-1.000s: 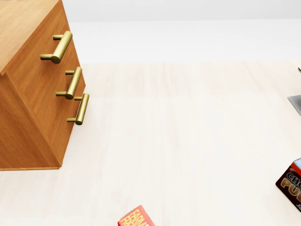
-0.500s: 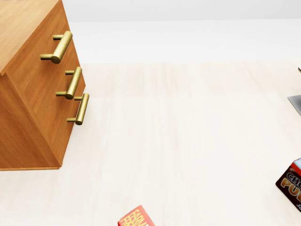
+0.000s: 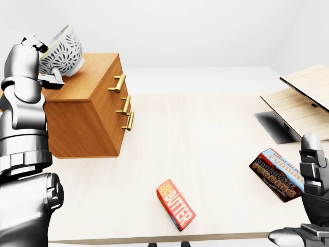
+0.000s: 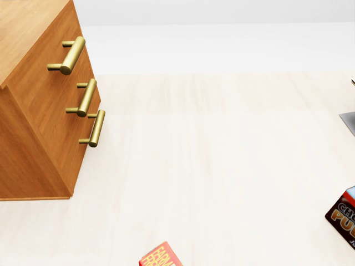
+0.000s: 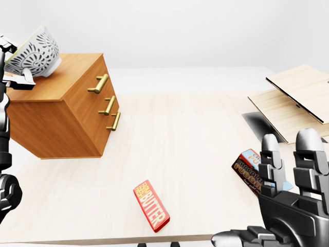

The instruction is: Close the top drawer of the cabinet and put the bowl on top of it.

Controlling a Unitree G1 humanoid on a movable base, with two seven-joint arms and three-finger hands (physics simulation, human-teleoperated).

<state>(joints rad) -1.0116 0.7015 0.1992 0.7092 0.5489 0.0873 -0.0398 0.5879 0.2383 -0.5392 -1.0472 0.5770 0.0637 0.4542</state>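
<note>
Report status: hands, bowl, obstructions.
Left hand shut on white patterned ceramic bowl, tilted over top of brown wooden cabinet; contact unclear. Right hand open, low right. Top drawer looks closed; no obstruction seen.

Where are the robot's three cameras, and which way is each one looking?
Head view: on the head, tilted down at the cabinet's drawer fronts and the table; no body shows.
Left-eye view: on the head, looking across the table; the left hand grips the bowl over the cabinet top.
Right-eye view: beside it, facing the same way; the right hand, fingers open, fills the bottom right.
Shared: both eyes show the butter box and chocolate pudding box.
</note>
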